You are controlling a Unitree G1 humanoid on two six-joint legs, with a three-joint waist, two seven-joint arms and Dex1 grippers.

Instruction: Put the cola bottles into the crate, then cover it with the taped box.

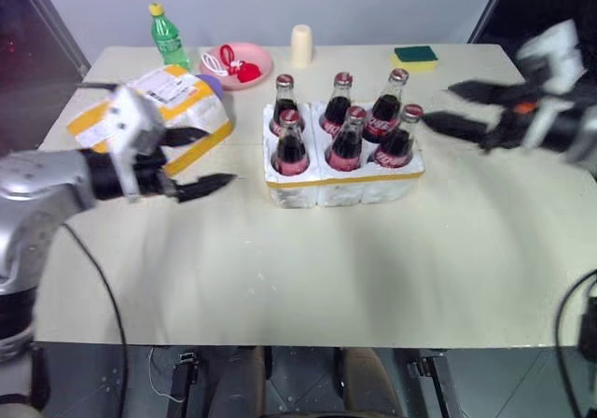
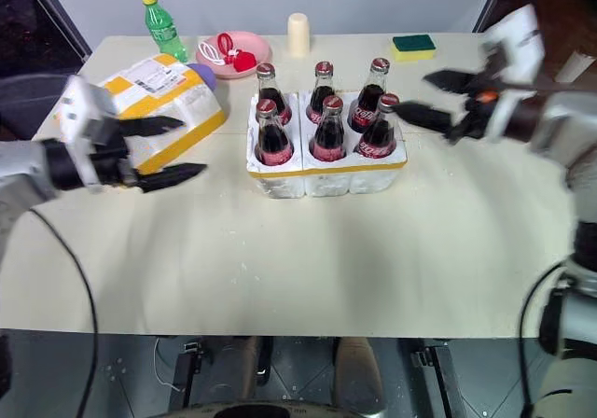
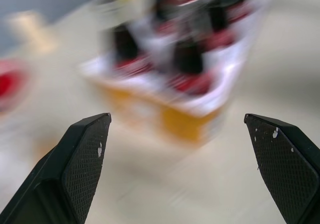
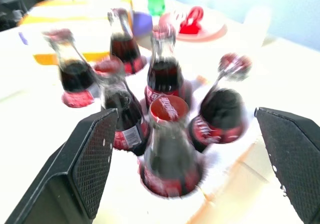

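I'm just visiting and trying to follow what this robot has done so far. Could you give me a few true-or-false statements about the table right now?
1. All six cola bottles stand in the white foam crate. True.
2. The taped box already covers the crate. False: it lies on the table beside the crate, on the robot's left.
3. Both hands are open and hold nothing. True: the left hand and the right hand are empty.
4. The green bottle sits in the crate too. False: it stands at the table's far edge.
5. A sponge lies on the pink plate. False: it lies on the table.
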